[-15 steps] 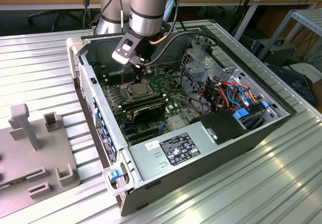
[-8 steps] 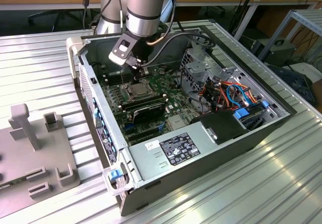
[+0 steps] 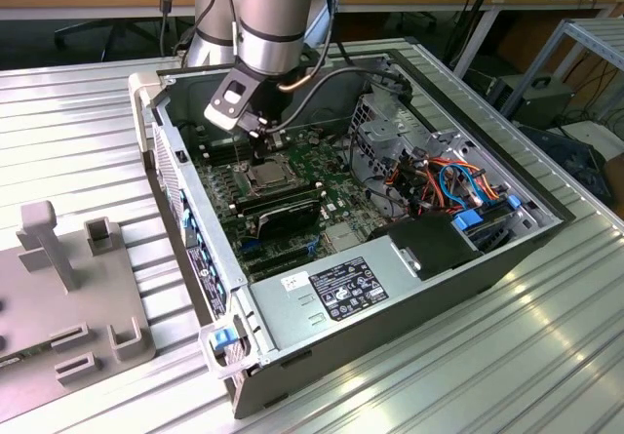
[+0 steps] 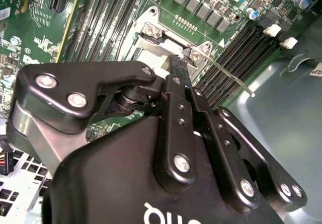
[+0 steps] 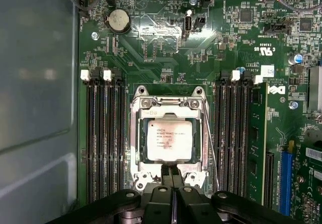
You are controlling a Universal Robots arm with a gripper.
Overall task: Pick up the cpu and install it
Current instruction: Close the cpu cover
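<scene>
Cpu (image 5: 168, 140) lies flat inside the socket frame (image 5: 135, 133) on the motherboard (image 5: 151, 43), its dull silver lid showing through the frame's window in the first wrist view. As far as we can judge, its edges run parallel to the frame. We cannot tell whether it has dropped fully home on its contacts.

Just beside the frame's near edge hangs the pincer (image 5: 172, 176). Its two black fingers are pressed together with only a hairline between them, and nothing is pinched there. In the exterior view it stands over the socket, inside the open computer case (image 3: 390, 288) that lies on the ribbed metal table (image 3: 88, 102).

A thin wire lever (image 5: 211, 153) runs along one side of the frame. In the second wrist view it seems to stick out freely past the frame's corner, and we cannot say whether it is latched. Rows of memory slots (image 5: 103, 133) flank the socket on both sides.

We see several risks here:
- **Contact from above:** the fingertips sit so near the frame that a small downward drift could knock it or scratch the lid.
- **A tilted chip:** if the chip is even slightly tilted, any pressure from above could bend the contacts beneath it.
- **The lever:** it could catch a finger during a sideways move and tug at the frame.
</scene>
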